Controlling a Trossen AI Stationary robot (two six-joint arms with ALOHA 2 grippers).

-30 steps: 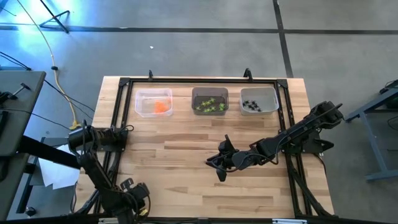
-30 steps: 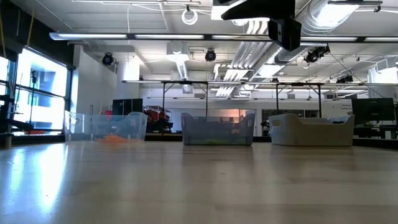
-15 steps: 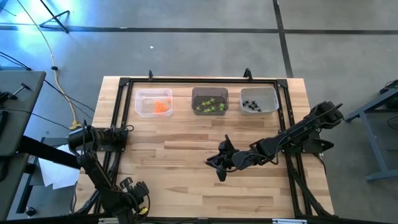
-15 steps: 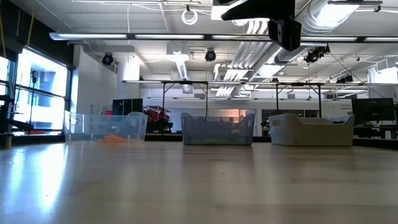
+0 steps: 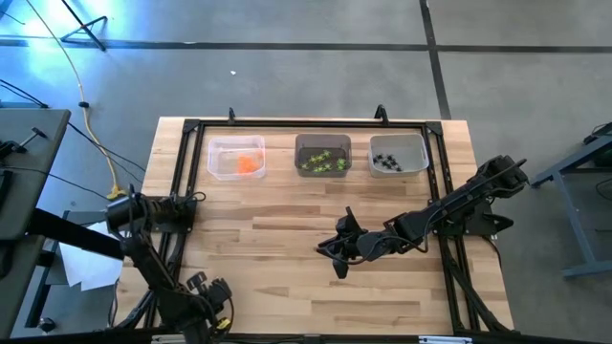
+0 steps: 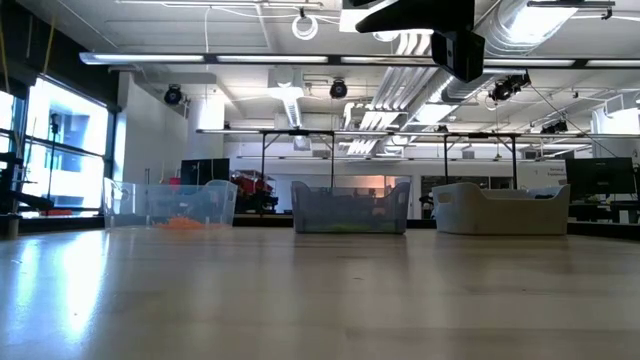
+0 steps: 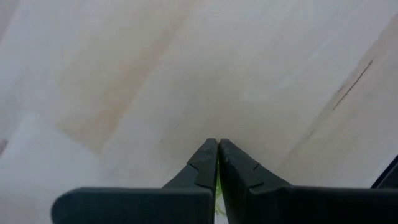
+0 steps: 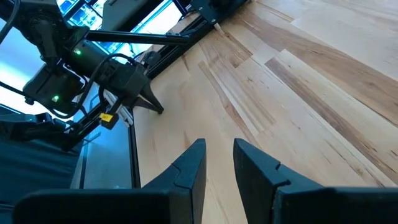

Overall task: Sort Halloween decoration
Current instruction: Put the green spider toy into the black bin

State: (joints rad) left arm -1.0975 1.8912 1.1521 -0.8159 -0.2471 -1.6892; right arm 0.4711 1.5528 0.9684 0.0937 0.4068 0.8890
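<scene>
The Halloween decoration lies sorted in three small bins along the table's far side: orange pieces [image 5: 251, 164] in the left bin [image 5: 220, 153], lime-green ones [image 5: 322, 161] in the middle bin [image 5: 308, 143], black spiders [image 5: 385, 161] in the right bin [image 5: 413, 148]. My left gripper [image 7: 217, 144] is shut and points down at the table's near left corner [image 5: 212, 304], its tips at the wood [image 8: 155, 107]. A lime-green sliver [image 7: 216, 203] shows far back between its fingers. My right gripper [image 8: 219, 155] hangs open above the table's middle [image 5: 337, 250], with nothing between its fingers. My left gripper's shut fingertips [image 8: 159, 111] stand at the bare wood, coming from above. A lime-green sliver [image 7: 216, 203] shows in the slit behind the tips; whether the fingers hold it or it lies beneath them, I cannot tell.
A black metal frame [image 5: 306, 124] runs around the table top. The wood between the bins and the near edge [image 5: 287, 287] is bare. In the low view the three bins [image 6: 350, 208] stand in a row at the far side, and an arm part [image 6: 420, 15] hangs at the top.
</scene>
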